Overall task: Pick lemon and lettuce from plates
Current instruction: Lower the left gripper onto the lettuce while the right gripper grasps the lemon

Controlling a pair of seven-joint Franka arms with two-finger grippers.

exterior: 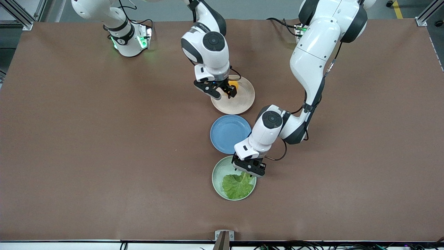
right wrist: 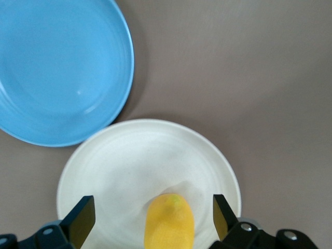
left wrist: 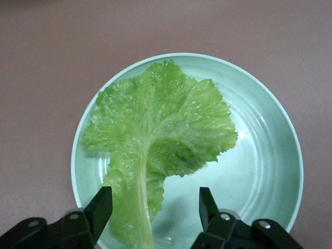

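Observation:
The orange-yellow lemon [exterior: 234,84] lies on the beige-pink plate [exterior: 241,100], mostly hidden under my right gripper [exterior: 225,91]. In the right wrist view the lemon [right wrist: 170,222] sits between the open fingers [right wrist: 82,220] of my right gripper [right wrist: 153,218], untouched. The green lettuce [exterior: 237,185] lies on the mint green plate [exterior: 216,173]. My left gripper [exterior: 249,171] is over the leaf's stem end. In the left wrist view the lettuce [left wrist: 161,129] lies on the mint plate [left wrist: 259,155], and my left gripper [left wrist: 154,207] is open with its fingers [left wrist: 101,210] astride the pale stem.
A blue plate [exterior: 229,133] lies between the two plates, empty; it also shows in the right wrist view [right wrist: 57,67]. All three plates stand in a line down the middle of the brown table [exterior: 86,139].

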